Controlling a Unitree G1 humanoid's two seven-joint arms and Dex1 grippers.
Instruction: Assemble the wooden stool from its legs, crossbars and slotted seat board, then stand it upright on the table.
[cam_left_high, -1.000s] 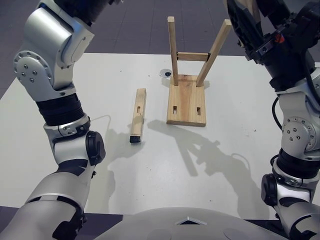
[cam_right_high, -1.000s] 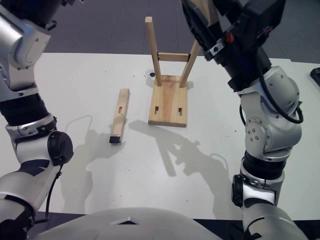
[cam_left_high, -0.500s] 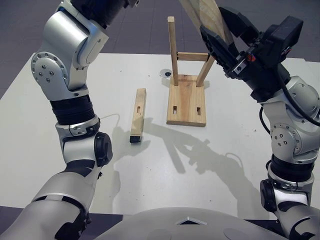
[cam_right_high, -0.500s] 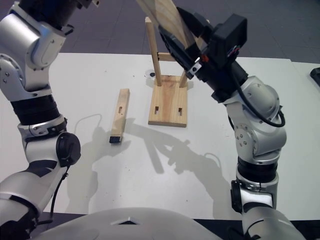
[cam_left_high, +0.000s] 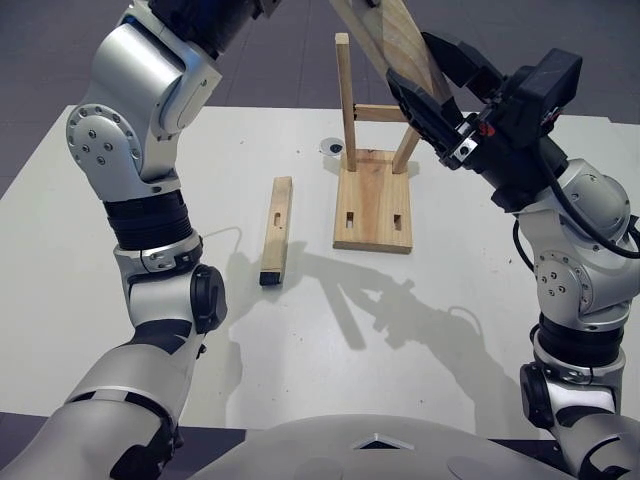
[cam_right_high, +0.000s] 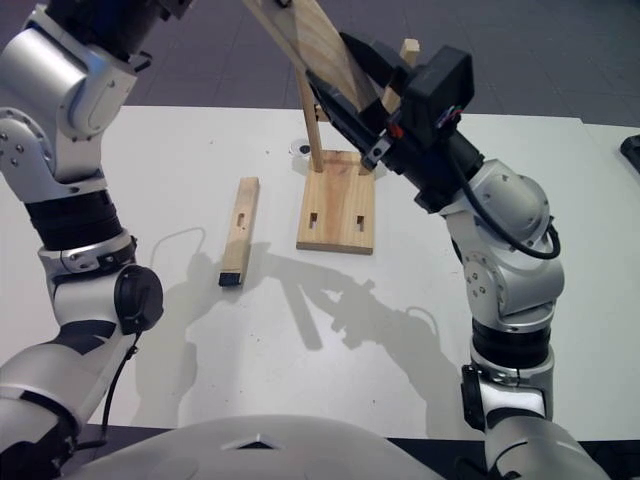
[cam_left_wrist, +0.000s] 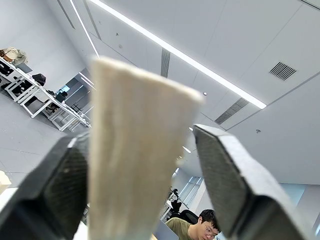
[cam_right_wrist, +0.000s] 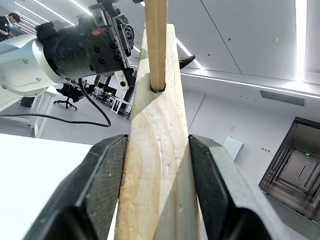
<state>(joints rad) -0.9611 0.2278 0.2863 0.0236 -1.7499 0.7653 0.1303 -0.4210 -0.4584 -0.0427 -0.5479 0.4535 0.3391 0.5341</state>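
The slotted seat board (cam_left_high: 372, 205) lies flat on the table with two legs (cam_left_high: 345, 95) standing in its far end, joined by a crossbar (cam_left_high: 385, 113). A loose leg (cam_left_high: 275, 230) lies to its left. Above the board, my right gripper (cam_left_high: 418, 72) is shut on another leg (cam_left_high: 385, 30), held tilted in the air. A thin crossbar (cam_right_wrist: 156, 45) sticks out of that leg's slot. My left gripper (cam_left_wrist: 140, 185), raised high over the table's far left, is shut on the crossbar's (cam_left_wrist: 135, 165) other end.
A small dark round mark (cam_left_high: 330, 148) sits on the white table (cam_left_high: 480, 230) just left of the standing legs. The near half of the table is bare. Both arms reach high over the table's far side.
My right arm has swung inward and lower. The held leg, partly in sight at first, now slants above the seat board. The pieces on the table have not moved.
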